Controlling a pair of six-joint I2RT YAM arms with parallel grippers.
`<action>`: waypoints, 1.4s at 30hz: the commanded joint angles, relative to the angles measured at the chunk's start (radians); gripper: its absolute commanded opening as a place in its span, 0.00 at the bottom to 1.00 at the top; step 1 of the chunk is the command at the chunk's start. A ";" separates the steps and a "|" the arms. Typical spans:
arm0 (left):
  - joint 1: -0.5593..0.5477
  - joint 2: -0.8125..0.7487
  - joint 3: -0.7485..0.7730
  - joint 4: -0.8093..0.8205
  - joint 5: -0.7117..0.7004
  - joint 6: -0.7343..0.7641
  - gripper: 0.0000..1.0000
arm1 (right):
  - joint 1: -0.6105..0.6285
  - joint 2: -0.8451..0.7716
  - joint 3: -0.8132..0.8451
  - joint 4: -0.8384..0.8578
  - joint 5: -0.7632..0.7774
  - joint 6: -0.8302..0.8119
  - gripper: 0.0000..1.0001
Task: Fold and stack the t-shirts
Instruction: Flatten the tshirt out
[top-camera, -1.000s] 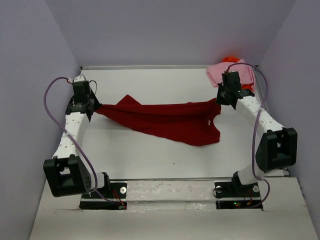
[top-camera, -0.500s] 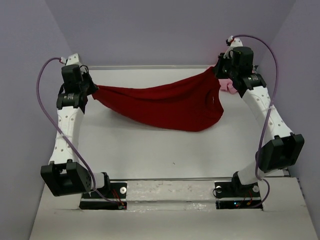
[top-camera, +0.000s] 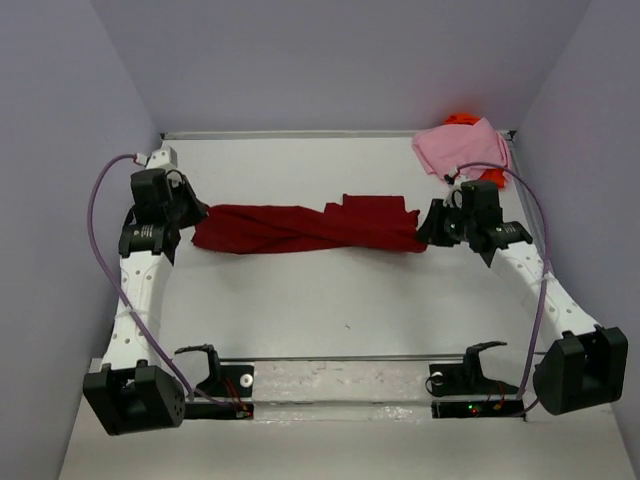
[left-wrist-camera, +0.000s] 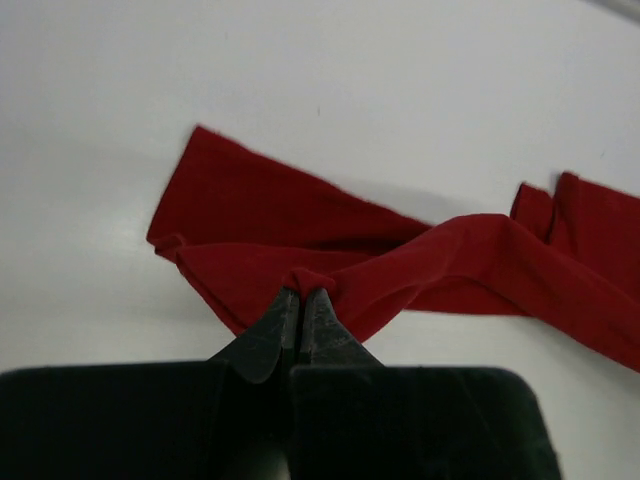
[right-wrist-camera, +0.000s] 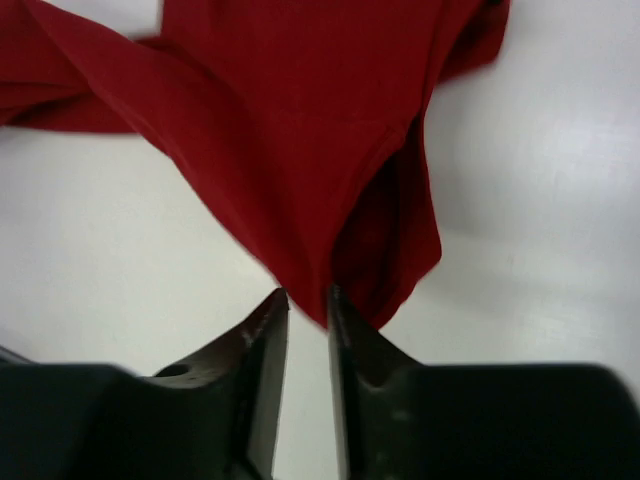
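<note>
The dark red t-shirt (top-camera: 300, 228) was laid in a long twisted strip across the table (top-camera: 330, 300). Its left end was pinched tight by the left gripper (left-wrist-camera: 300, 296). The right gripper (right-wrist-camera: 307, 298) was parted a little, with the cloth's edge at its tips. The pink t-shirt (top-camera: 460, 148) was heaped in the far right corner.

3 t-shirts (top-camera: 300, 228) (top-camera: 458, 148) (top-camera: 461, 118), 2 hands (top-camera: 194, 214) (top-camera: 428, 222), 1 tbl (top-camera: 330, 300)

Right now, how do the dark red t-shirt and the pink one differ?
The dark red t-shirt lies stretched in a long twisted band across the table; the pink t-shirt lies bunched in the far right corner. The left gripper pinches the red one; no gripper holds the pink. Neither is folded.
</note>
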 joint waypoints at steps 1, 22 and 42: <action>0.007 -0.078 -0.133 -0.039 0.066 -0.026 0.00 | -0.007 -0.062 -0.108 -0.129 -0.044 0.089 0.37; -0.001 -0.078 -0.140 -0.045 0.049 -0.017 0.00 | -0.007 0.702 0.528 -0.053 0.162 -0.108 0.70; 0.001 -0.067 -0.118 -0.065 0.037 -0.007 0.00 | -0.007 1.010 0.740 -0.011 0.196 -0.170 0.58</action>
